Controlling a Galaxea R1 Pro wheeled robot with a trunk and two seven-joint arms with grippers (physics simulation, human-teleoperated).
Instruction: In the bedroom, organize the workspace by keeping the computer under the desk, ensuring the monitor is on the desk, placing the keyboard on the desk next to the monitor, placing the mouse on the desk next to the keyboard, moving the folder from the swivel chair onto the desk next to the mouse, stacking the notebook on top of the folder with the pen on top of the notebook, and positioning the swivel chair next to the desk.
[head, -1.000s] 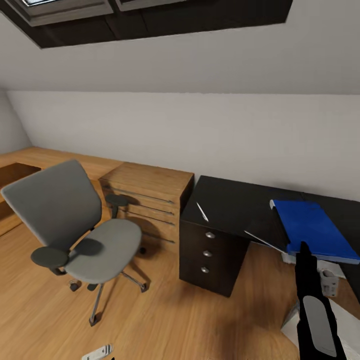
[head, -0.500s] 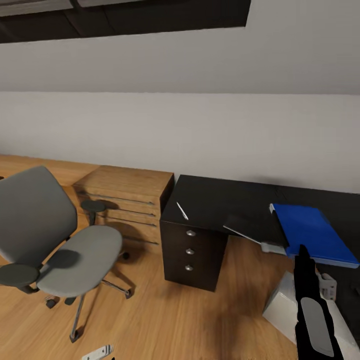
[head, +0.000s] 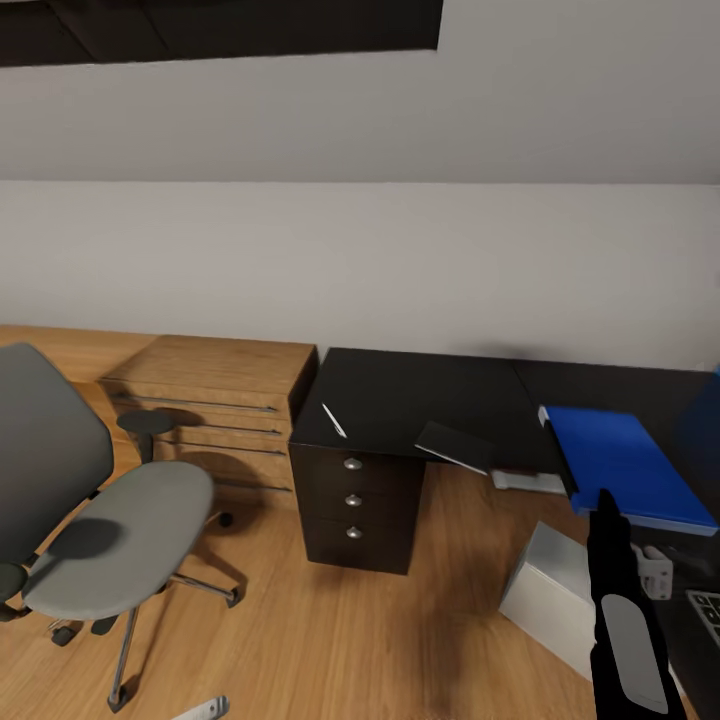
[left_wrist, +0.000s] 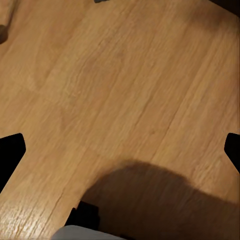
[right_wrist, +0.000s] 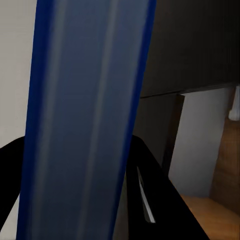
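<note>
Folder (head: 625, 465), bright blue, is held tight in my right hand (head: 606, 500). Just past my hand is the black surface (head: 420, 395). My left hand (left_wrist: 120, 150) is wide open over the wooden floor (left_wrist: 120, 75).

A light wooden drawer cabinet (head: 205, 400) stands on the warm plank floor (head: 330, 630) against the plain white wall (head: 360, 270), which slopes inward above it to a dark skylight opening (head: 220, 30) overhead.

Wooden drawer cabinet (head: 215, 400), plank floor (head: 330, 640)
</note>
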